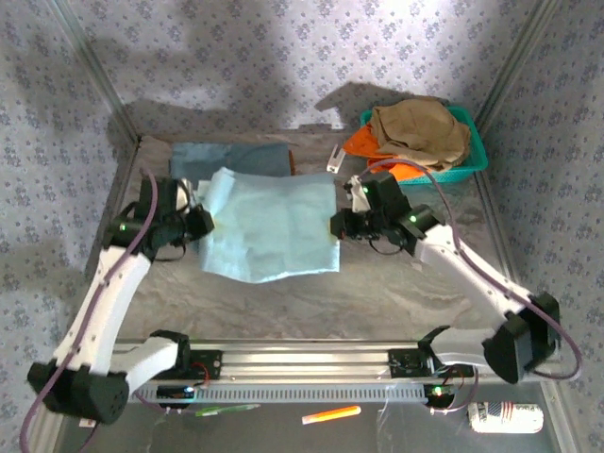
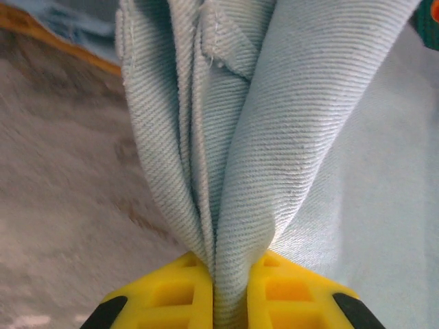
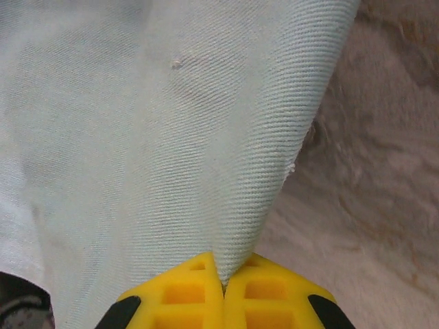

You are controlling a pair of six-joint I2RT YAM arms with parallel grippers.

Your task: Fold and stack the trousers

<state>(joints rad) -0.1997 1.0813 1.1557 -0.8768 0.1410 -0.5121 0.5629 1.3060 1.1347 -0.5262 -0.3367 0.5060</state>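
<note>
Pinching the trousers by a bunched left edge in my left jaws and by the right edge in my right jaws (both clamped on cloth), I have them spread over the surface between my arms, the span running side to side.

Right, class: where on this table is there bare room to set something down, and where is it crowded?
Bare: the near strip of table between the trousers and the metal rail. Crowded: the far edge, with a folded dark blue cloth at left and the teal basket of garments at right.
</note>
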